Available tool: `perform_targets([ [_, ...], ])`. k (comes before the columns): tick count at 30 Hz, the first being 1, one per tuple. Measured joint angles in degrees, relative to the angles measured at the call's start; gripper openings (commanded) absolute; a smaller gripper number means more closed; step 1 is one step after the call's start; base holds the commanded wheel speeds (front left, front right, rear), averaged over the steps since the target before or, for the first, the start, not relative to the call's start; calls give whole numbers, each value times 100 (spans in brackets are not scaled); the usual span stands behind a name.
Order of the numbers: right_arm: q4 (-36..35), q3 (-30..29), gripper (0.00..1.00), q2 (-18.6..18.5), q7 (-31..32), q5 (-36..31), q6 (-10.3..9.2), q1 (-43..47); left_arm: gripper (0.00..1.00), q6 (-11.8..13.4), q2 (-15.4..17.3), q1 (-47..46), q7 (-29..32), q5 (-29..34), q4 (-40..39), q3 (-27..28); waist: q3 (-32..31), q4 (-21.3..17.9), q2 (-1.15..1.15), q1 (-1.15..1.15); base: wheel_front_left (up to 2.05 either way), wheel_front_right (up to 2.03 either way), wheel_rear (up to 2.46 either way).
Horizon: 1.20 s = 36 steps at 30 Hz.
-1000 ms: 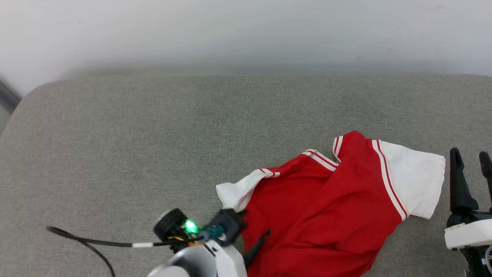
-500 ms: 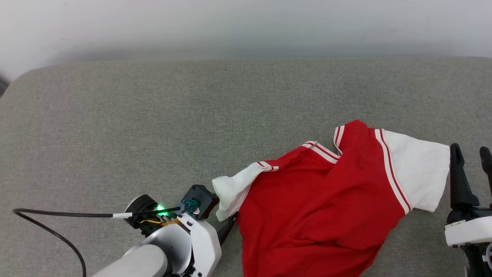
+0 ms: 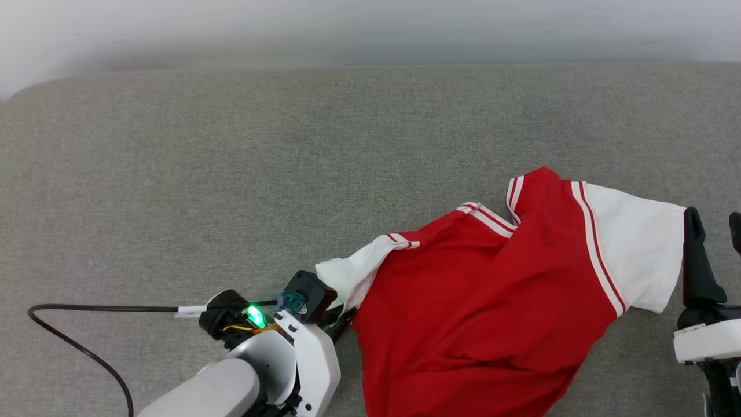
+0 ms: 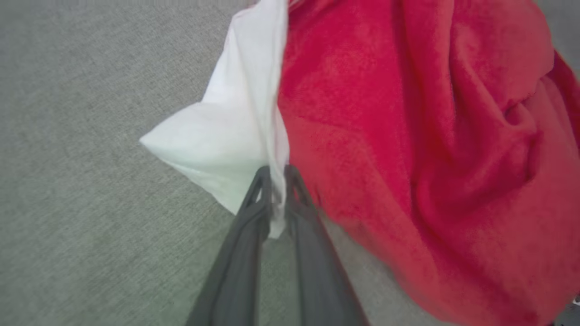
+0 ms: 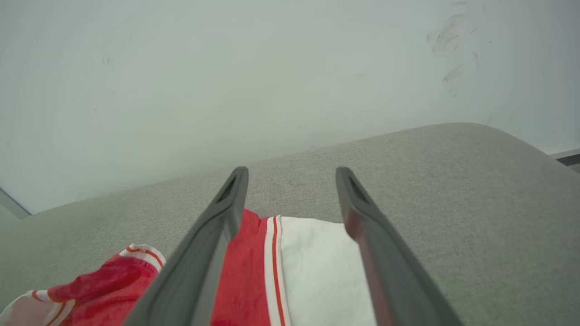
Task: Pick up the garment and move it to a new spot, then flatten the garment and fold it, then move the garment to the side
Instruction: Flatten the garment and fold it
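The garment [image 3: 492,313] lies rumpled, plain red side up, at the near right of the grey cushion [image 3: 231,174], with its body bunched and running past the near edge of the head view. The change is at its left white sleeve [image 4: 226,136]. A second ago the left end effector [image 4: 277,174] reached over the red cloth nearer the hem, and half a second ago it had swung left to the sleeve's edge. Now it is clenched on the sleeve's near corner, with white cloth pinched between the tips. The garment's outline is much as before; the shift of the whole head picture comes from the camera. The right end effector [image 3: 715,215] stays released, holding nothing, just beside the right sleeve [image 3: 637,249]. I judge the grip made for flattening, with pulling the sleeve out to the left next.
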<state>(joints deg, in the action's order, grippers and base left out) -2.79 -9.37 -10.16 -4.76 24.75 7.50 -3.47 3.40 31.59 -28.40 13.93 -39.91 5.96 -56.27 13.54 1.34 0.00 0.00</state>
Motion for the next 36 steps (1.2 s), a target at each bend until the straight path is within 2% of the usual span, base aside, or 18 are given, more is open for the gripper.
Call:
perform_targets([
  [5, 70, -42, 100, 20, 3, -56, 0, 5, 0, 19, 3, 1, -109, -2, -188, 18, -118, 54, 0, 0, 0, 0, 0],
  [9, 87, -37, 100, 63, 13, -73, 0, 16, 0, 89, 144, 48, -118, -5, -561, 60, -267, 106, 0, 0, 0, 0, 0],
  [15, 91, 9, 100, 113, 42, -107, 0, 24, 0, 141, 617, 45, 66, -215, -1298, 326, -385, 102, 0, 0, 0, 0, 0],
  [19, 64, 68, 100, 132, 59, -110, 0, 8, 0, 164, 1011, -159, 347, -343, -1435, 560, -319, 14, 0, 0, 0, 0, 0],
  [24, 47, 130, 100, 157, 25, -153, 0, -97, 0, 48, 1174, -589, 768, -600, -1177, 775, -81, -128, 0, 0, 0, 0, 0],
  [31, 127, 279, 100, 199, -78, -166, 0, -315, 0, -154, 1220, -1269, 1410, -922, -164, 958, 381, -398, 0, 0, 0, 0, 0],
  [36, 247, 349, 100, 208, -203, -164, 0, -450, 0, -216, 1190, -1655, 1447, -669, 664, 918, 694, -583, 0, 0, 0, 0, 0],
])
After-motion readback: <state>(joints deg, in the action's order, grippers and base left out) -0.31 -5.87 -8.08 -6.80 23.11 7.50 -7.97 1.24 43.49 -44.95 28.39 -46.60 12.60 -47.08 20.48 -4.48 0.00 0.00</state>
